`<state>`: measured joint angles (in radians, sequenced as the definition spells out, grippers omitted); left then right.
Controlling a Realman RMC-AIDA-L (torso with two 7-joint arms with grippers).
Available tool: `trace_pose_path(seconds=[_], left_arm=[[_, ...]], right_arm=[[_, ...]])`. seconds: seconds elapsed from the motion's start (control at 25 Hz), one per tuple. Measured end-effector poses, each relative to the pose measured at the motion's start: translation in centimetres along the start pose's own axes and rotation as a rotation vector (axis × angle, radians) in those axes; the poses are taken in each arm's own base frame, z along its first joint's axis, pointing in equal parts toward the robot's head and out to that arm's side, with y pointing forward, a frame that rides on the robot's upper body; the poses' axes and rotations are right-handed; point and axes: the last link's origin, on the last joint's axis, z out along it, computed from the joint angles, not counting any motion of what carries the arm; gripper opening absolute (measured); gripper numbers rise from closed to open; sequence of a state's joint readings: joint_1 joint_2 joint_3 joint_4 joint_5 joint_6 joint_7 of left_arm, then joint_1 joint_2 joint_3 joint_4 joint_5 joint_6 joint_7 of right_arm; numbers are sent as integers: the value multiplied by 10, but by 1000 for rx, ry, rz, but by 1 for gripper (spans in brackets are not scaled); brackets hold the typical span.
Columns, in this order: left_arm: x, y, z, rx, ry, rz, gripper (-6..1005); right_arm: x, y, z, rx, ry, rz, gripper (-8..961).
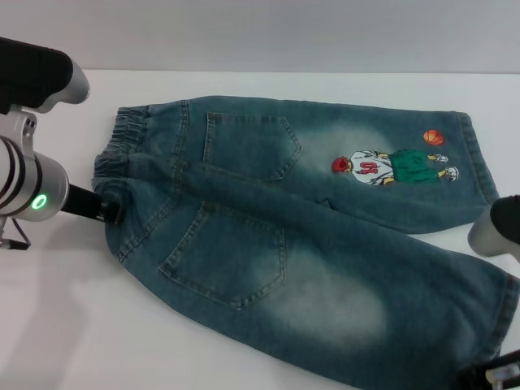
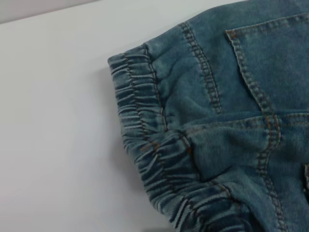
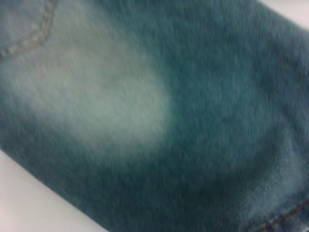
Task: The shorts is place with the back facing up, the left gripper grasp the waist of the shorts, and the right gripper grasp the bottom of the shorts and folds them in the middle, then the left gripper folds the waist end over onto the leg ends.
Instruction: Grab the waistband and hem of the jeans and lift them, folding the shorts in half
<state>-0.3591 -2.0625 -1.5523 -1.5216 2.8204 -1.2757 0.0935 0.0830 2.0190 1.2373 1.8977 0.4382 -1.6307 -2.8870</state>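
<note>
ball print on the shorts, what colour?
Orange ball print, beside the cartoon player; head view shows it best.

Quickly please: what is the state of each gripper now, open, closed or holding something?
Left gripper: at the waist of the shorts, touching the band; open or shut cannot be told.
Right gripper: by the near leg hem, mostly out of view; cannot be told.

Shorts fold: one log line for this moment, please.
shorts: near side of waist lifted, back up, unfolded | left gripper: at waist | right gripper: near the leg hems
</note>
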Motion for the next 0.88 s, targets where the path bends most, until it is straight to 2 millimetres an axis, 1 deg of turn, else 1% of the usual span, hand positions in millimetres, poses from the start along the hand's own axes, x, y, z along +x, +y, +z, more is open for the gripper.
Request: trace_pose_path(seconds=[0.24,0.56,0.88], left_arm=[[1,0,0,0,15,-8,229],[6,-2,-1,-1,71,-27,229],[13,-3,-3,-25,162,-63,230]], right_arm=[[-10,-1,-5,-1,-93,-5,-1],[-30,-10,-10,92,-267,-36,-1],[-44,-29,-20,226,-464,-38,-1]])
